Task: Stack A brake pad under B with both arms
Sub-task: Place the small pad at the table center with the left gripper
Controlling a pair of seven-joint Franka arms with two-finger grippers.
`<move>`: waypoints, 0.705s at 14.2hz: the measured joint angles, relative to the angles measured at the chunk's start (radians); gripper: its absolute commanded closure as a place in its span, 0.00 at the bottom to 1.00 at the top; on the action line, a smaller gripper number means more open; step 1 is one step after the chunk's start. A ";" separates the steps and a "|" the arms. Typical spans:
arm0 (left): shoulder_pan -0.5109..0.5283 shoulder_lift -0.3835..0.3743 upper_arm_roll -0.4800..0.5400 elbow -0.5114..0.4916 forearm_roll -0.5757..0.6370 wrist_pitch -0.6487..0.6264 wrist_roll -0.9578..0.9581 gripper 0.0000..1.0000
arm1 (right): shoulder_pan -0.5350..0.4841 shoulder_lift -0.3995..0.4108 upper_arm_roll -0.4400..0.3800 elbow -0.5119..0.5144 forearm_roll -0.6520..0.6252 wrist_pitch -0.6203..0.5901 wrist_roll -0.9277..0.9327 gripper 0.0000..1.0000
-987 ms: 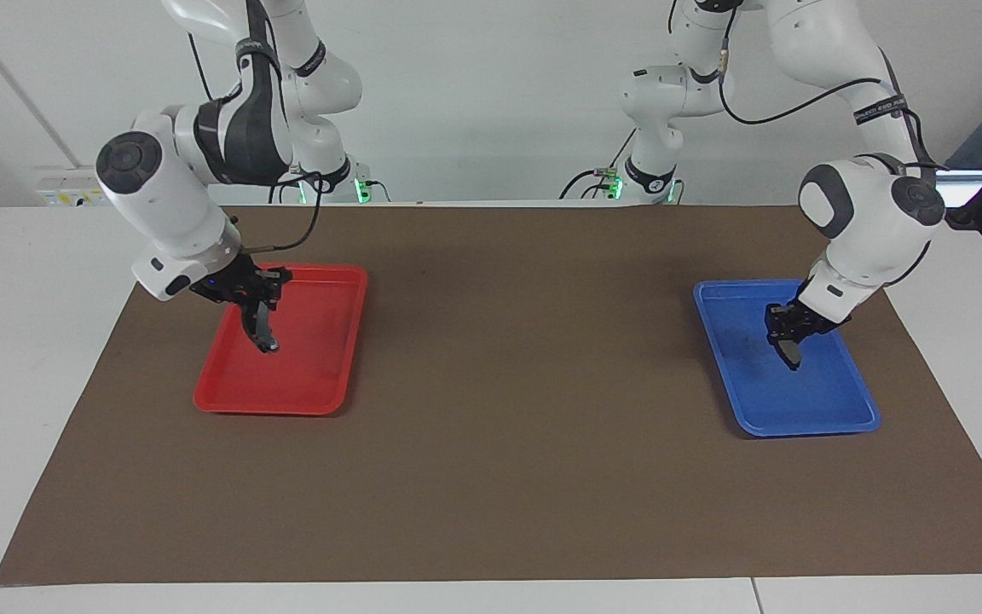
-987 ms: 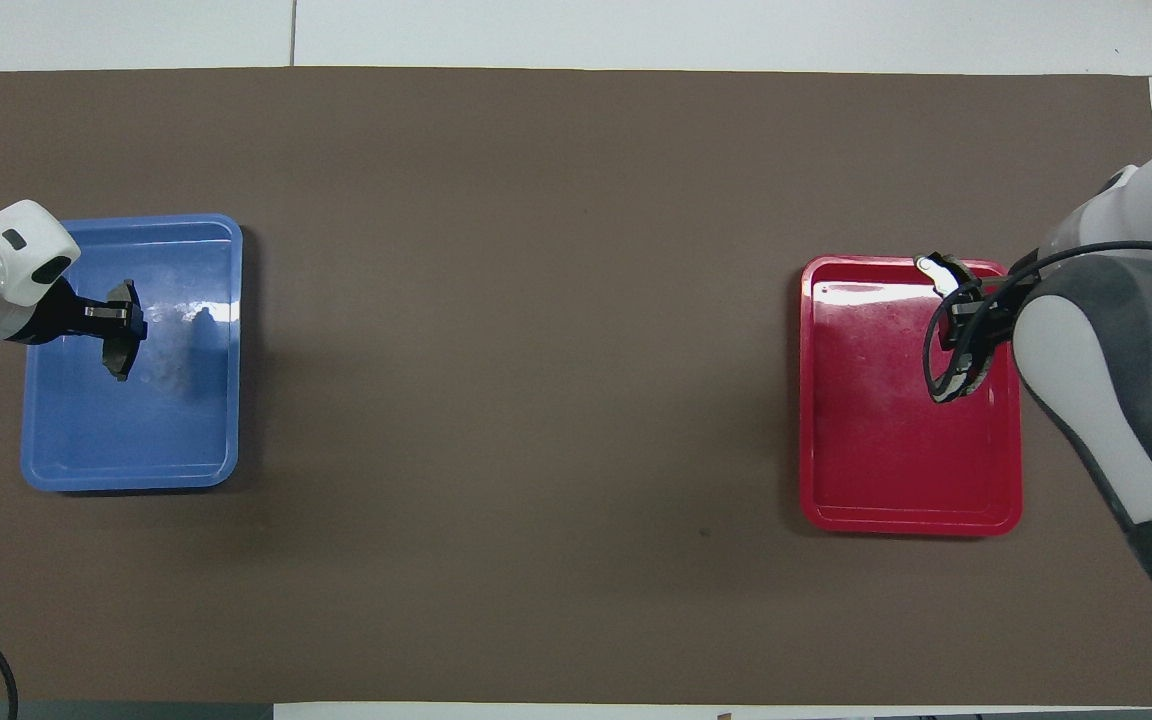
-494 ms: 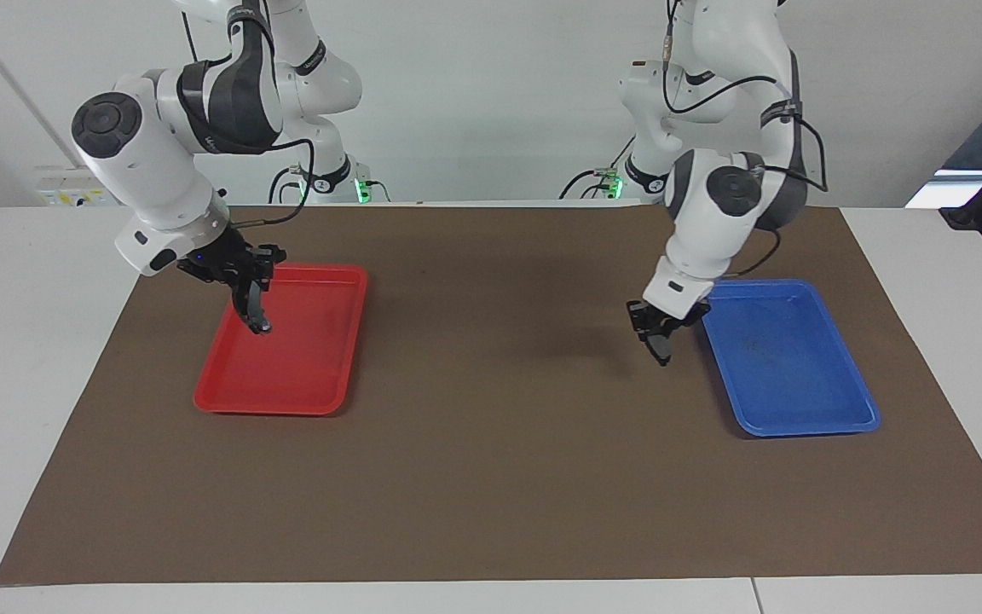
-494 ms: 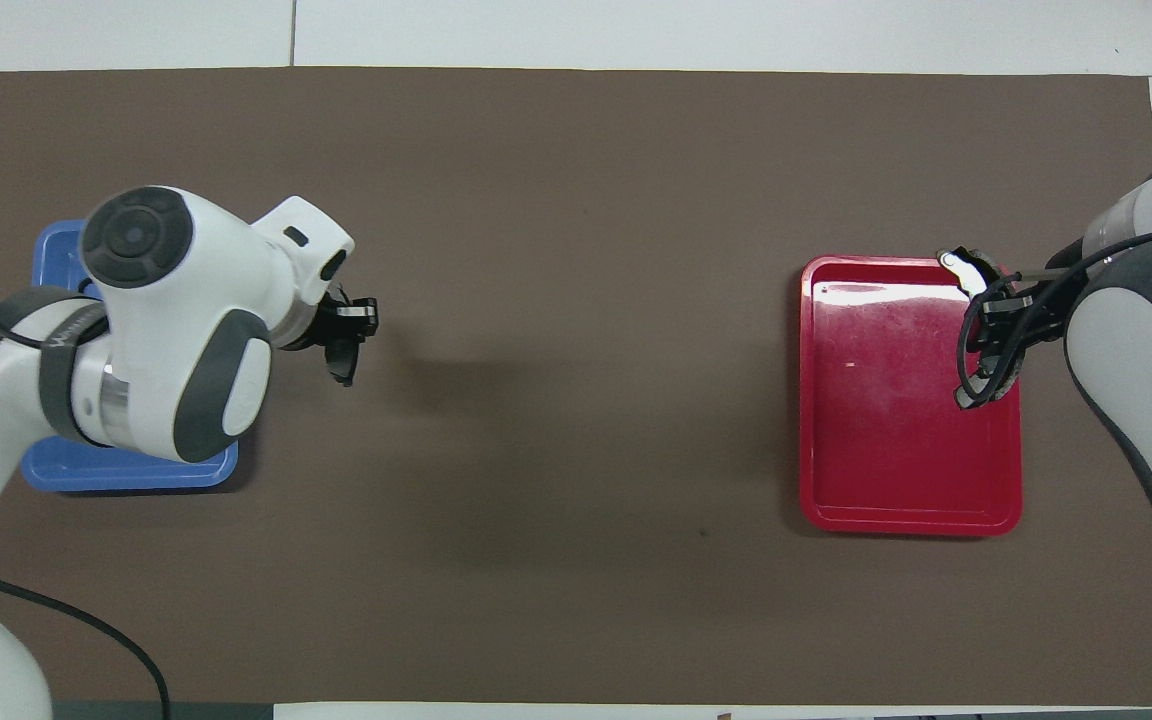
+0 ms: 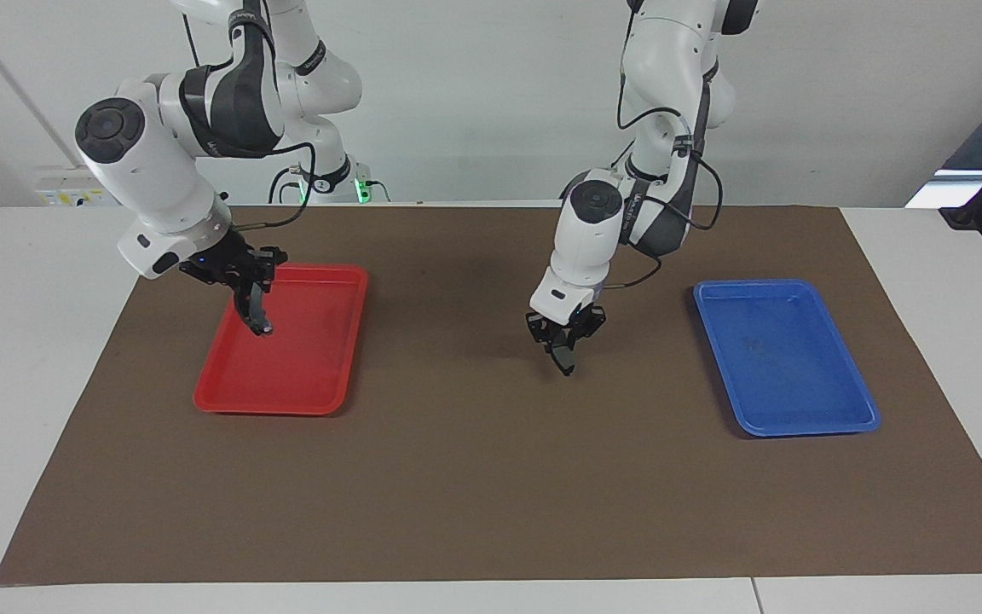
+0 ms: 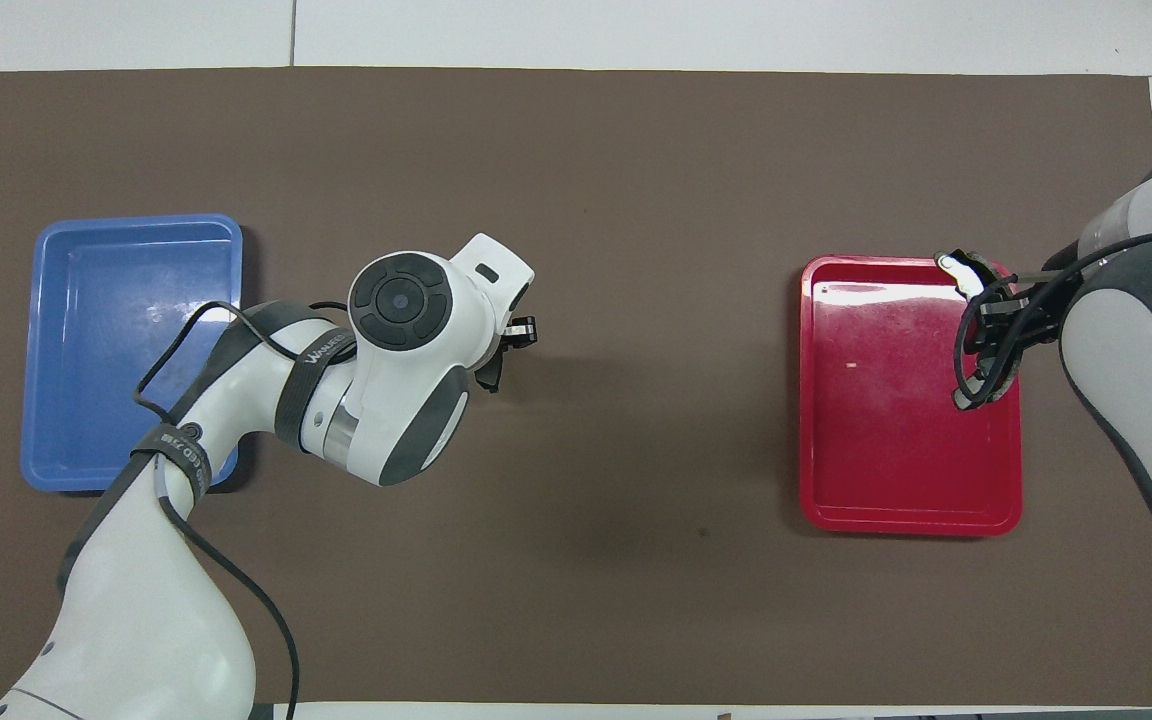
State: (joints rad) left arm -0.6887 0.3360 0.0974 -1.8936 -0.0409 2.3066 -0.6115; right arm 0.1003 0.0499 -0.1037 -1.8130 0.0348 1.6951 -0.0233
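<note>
Your left gripper clamps the short brake pad over the brown mat; your right gripper clamps the crescent pad over the red tray.

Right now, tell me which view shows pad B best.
The overhead view: pad B shows its whole crescent and pale end in the right claw, over the red tray. The facing view shows B edge-on, a thin dark piece hanging from the claw.

A robotics lab: two white jointed robot arms are mounted at a white table covered by a flat brown mat, against a bare white wall.
</note>
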 measured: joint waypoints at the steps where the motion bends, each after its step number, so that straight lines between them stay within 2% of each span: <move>1: -0.003 0.024 0.000 0.016 0.000 0.012 -0.001 0.61 | 0.000 0.000 0.000 -0.001 0.000 0.000 0.000 0.96; 4: -0.012 0.068 0.000 0.027 0.000 0.044 -0.002 0.09 | 0.000 0.000 0.000 -0.004 0.000 0.002 0.000 0.96; 5: -0.014 0.071 0.000 0.029 0.000 0.047 -0.002 0.01 | 0.000 0.000 0.000 -0.004 0.000 0.002 0.000 0.96; 10: -0.014 0.069 0.004 0.035 0.000 0.047 -0.002 0.01 | 0.004 0.000 0.003 -0.005 0.001 0.007 0.000 0.96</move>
State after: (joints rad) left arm -0.7026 0.4051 0.1010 -1.8585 -0.0409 2.3535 -0.6139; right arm 0.1040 0.0499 -0.1009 -1.8176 0.0359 1.7017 -0.0232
